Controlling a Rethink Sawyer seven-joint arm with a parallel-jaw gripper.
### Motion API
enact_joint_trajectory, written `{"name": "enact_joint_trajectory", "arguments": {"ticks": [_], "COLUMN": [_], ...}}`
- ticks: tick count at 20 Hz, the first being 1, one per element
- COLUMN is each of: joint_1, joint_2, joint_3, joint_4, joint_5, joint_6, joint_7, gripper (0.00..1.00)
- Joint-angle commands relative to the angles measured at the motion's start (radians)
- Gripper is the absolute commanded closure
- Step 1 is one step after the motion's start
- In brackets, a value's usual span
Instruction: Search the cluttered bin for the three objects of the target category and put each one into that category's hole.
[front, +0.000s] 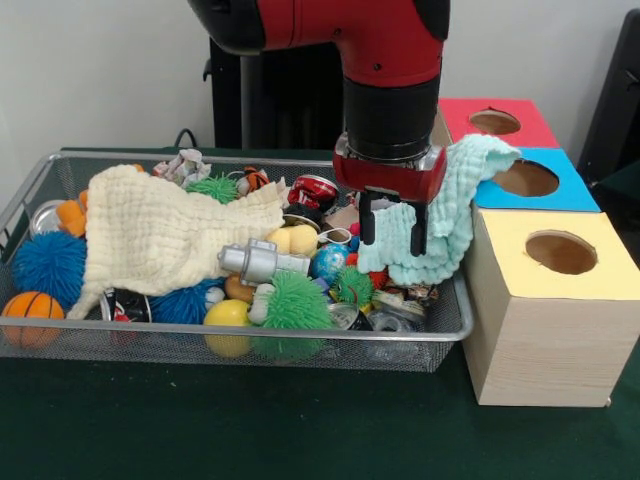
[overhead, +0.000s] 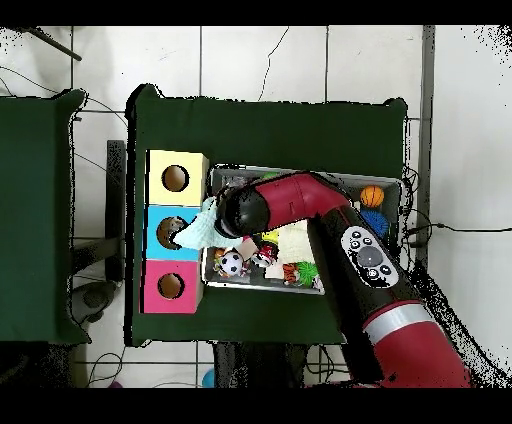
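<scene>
The tool (front: 391, 230), fingers spread and empty, hangs beside the mint cloth (front: 455, 200) (draped partly across the bin (front: 455, 325) rim), probably clearing it.

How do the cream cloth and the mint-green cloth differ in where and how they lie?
The cream waffle-textured cloth lies spread over toys inside the silver wire-mesh bin; the mint-green waffle-textured cloth hangs over the bin's end toward the blue-topped wooden box. The cream cloth sits apart from the end effector; the mint-green one is right beside it. Both are soft, crumpled fabric.
</scene>
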Motion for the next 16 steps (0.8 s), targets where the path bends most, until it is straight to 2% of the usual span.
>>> {"name": "enact_joint_trajectory", "arguments": {"ticks": [1,9,16], "joint_1": [0.042,0.109,0.146], "joint_2": [0.064,0.096,0.113], "joint_3": [-0.111,-0.191,-0.237], "joint_4": [-0.026,-0.023,-0.012], "joint_5": [-0.039,-0.037,-0.007], "joint_6": [-0.074,-0.142,-0.191], "joint_7": [0.076,0.114,0.116], "gripper": [0.0,0.0,0.0]}}
